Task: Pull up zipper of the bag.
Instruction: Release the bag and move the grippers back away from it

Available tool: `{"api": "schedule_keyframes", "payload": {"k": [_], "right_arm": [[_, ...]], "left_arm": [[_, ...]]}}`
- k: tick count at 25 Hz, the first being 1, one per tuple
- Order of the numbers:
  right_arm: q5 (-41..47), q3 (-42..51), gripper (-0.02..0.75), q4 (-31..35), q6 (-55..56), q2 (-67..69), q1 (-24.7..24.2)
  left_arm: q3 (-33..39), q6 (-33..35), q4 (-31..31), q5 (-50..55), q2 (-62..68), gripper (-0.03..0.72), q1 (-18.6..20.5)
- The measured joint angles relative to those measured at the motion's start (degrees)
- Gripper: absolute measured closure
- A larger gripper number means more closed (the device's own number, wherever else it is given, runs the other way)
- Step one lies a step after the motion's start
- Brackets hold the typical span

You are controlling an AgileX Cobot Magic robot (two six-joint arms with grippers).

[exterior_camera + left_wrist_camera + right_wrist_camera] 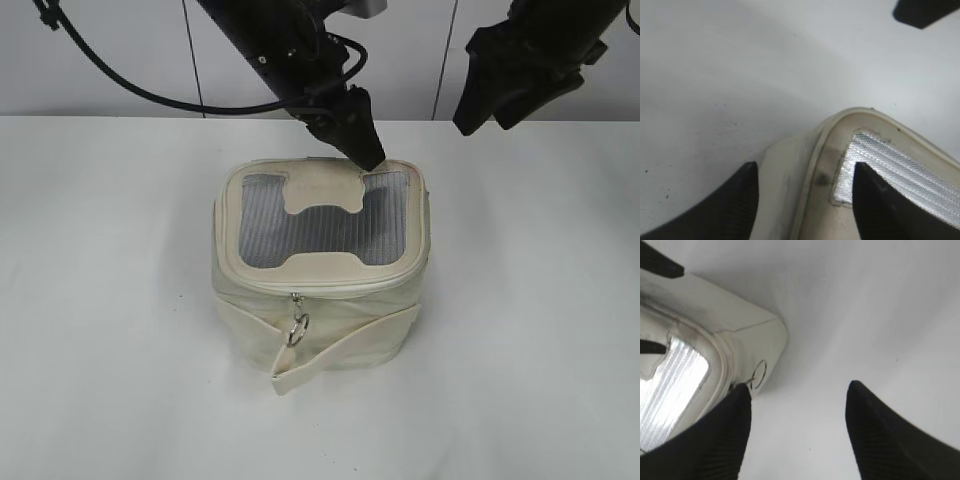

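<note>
Barely started: both grippers, left gripper (368, 155) at bag (320, 270) lid, right gripper (797, 435) aloft, jaws released; zipper (297, 297) pulls ungrasped.

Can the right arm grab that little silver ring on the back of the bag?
Probably yes. The right gripper is open, and the ring sits uncovered just beside one of its fingers.

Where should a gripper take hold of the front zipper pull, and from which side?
Grip the silver ring pull that hangs from its slider on the bag front. Come from the camera-facing front: the ring dangles free below the lid rim, just above the strap.
</note>
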Motion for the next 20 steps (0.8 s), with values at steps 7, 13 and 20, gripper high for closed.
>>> {"api": "schedule_keyframes", "payload": {"k": [7,13,20], "right_arm": [[0.0,10.8,0.274,0.0,1.6,-7.2,0.0],[-0.1,18.5,0.277,0.0,2.3,-12.7,0.0],[-0.9,20.8,0.277,0.9,2.8,-15.8,0.0]], "left_arm": [[-0.3,0.7,-2.3,0.9,2.0,0.233,0.1],[-0.4,0.8,-4.3,1.1,3.6,0.239,0.1],[-0.4,0.8,-4.0,0.2,3.8,0.445,0.1]]}}
